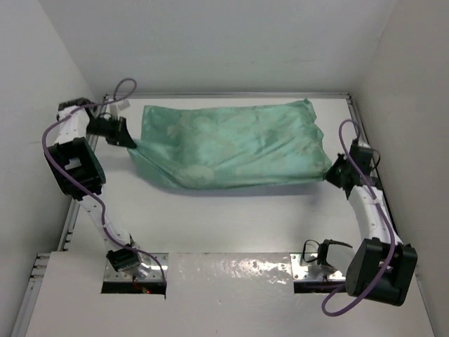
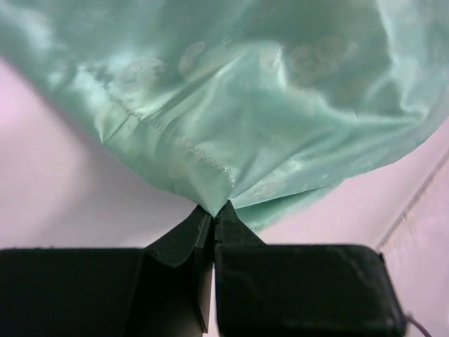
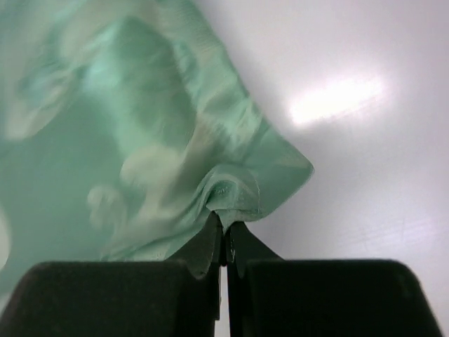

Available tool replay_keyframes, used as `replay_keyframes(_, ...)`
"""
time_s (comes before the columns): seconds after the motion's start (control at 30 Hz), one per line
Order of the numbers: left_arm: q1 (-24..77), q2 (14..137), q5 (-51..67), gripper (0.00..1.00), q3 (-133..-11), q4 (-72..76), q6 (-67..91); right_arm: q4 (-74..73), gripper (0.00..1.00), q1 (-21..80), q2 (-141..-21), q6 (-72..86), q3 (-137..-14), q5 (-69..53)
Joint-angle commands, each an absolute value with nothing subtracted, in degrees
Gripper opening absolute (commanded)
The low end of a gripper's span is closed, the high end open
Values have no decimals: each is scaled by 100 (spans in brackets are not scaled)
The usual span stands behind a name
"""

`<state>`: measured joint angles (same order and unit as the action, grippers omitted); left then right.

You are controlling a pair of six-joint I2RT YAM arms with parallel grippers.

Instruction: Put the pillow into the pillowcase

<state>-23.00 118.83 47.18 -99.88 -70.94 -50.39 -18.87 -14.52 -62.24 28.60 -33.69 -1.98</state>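
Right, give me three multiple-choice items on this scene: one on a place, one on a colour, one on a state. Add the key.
1. Where does the left claw grip the pillowcase?
A. at its left end
B. at the middle of its far edge
C. at its right end

2. What colour is the pillowcase's upper face?
A. red
B. sea-green
C. black

3. How is the right claw?
A. open, touching nothing
B. shut on nothing
C. shut on a corner of the pillowcase

Key:
1 A, the top view shows that claw at the case's left end.
2 B, shiny sea-green cloth shows in every view.
3 C, its wrist view shows it pinched shut on a stitched corner.
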Motion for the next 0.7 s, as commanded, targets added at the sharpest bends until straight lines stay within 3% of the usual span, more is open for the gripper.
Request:
replay_keyframes(0.0, -2399, 11892, 4784, 0, -11622, -7550, -4397, -1766, 0, -1494, -6196, 2584, -4820, -272)
replay_keyframes(0.17, -2399, 11611, 3729, 0, -12226, -7550, -4078, -2521, 0, -1503, -6503, 2496, -5765, -1115)
replay_keyframes(0.3, -2399, 11128, 2535, 0, -11278, -7550, -4341, -2813, 0, -1494, -6154, 2531, -4915, -1380)
replay_keyframes(0.47, -2399, 10512, 1891, 0, -10513, -7559, -4623, -3145, 0, -1494, -5687, 2619, -4316, -1458)
replay_keyframes(0.67, -2399, 10740, 740, 0, -10151, -7559, -4711, -3752, 0, -1494, -5476, 2461, -3990, -1126)
